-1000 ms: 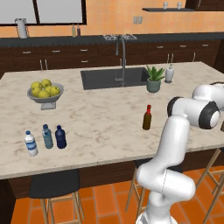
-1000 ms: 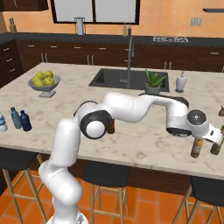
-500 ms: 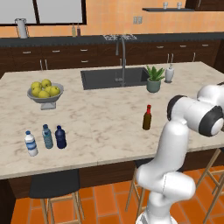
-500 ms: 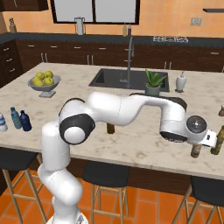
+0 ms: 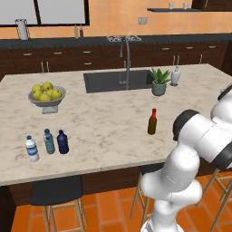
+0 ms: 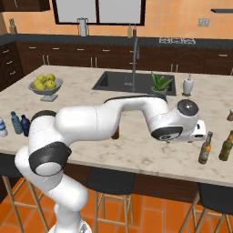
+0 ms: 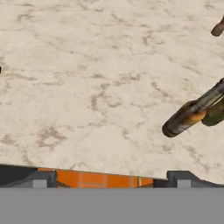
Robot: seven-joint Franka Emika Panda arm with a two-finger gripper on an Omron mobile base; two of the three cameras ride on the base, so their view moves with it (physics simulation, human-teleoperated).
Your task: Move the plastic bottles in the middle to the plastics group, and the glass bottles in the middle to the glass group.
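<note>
Judging progress, we see the navy bottle (image 5: pixel 63 142) beside the water bottles (image 5: pixel 49 141); the red-capped brown bottle (image 5: pixel 152 122) remains mid-surface; tool state unclear.

The arm is hiding all but the base of the slim brown bottle (image 6: pixel 116 134) in the right base view. The hand view's right edge is cutting off a brown-glass bottle (image 7: pixel 188 115) and an olive one (image 7: pixel 216 112) behind it.

navy btl (image 5: pixel 63 142) upright, beside water btls (image 5: pixel 40 145) | brown btl (image 5: pixel 152 122) upright mid-counter (red cap)
</note>
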